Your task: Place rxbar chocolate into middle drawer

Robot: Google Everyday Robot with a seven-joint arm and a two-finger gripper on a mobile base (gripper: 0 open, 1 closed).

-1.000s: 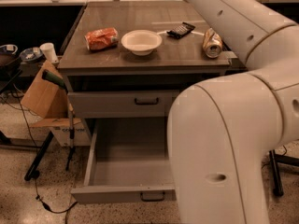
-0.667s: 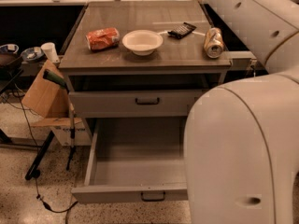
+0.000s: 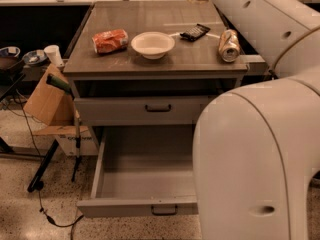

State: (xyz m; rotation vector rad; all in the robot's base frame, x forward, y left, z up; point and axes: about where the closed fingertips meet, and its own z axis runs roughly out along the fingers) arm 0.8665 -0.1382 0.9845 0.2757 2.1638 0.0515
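Note:
The rxbar chocolate point(image 3: 195, 32), a small flat black bar, lies on the cabinet top at the back right, between the white bowl point(image 3: 152, 44) and the tan can point(image 3: 229, 45). The middle drawer point(image 3: 145, 181) is pulled wide open below, its grey tray inside bare, with a thin front and a small dark handle point(image 3: 163, 210). My white arm point(image 3: 255, 149) fills the right side and runs up out of the top of the view. My gripper is out of view.
An orange-red can lies left of the bowl. The taller grey drawer front point(image 3: 145, 110) above is shut. A cardboard box point(image 3: 47, 101), a stand's legs and cables stand on the floor at left. My arm hides the open drawer's right end.
The large arm segment in the foreground has shifted slightly to the right. The bar, bowl, cans and open drawer have not moved.

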